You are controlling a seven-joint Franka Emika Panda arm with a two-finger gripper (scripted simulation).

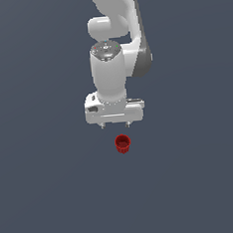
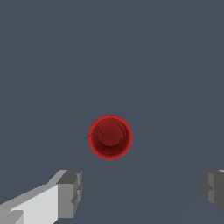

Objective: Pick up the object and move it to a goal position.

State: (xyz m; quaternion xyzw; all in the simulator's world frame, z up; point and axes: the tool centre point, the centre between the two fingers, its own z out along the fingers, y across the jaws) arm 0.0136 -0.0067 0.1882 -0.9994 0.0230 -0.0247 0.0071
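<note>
From the wrist: cup (image 2: 110, 137) interior.

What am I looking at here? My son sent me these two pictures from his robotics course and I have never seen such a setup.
These are computer-rendered pictures of a simulated white robot arm. One picture comes from a camera standing off the arm and shows the arm reaching down. At its end sits the tool, two short fingers that pinch things; they stand apart, open, and hold nothing. The other picture comes from a camera on the arm's wrist, looking down between the grey fingertips. The only thing lying on the dark grey surface is a small red cup, opening upward, free and untouched. The arm is meant to pick it up.
</note>
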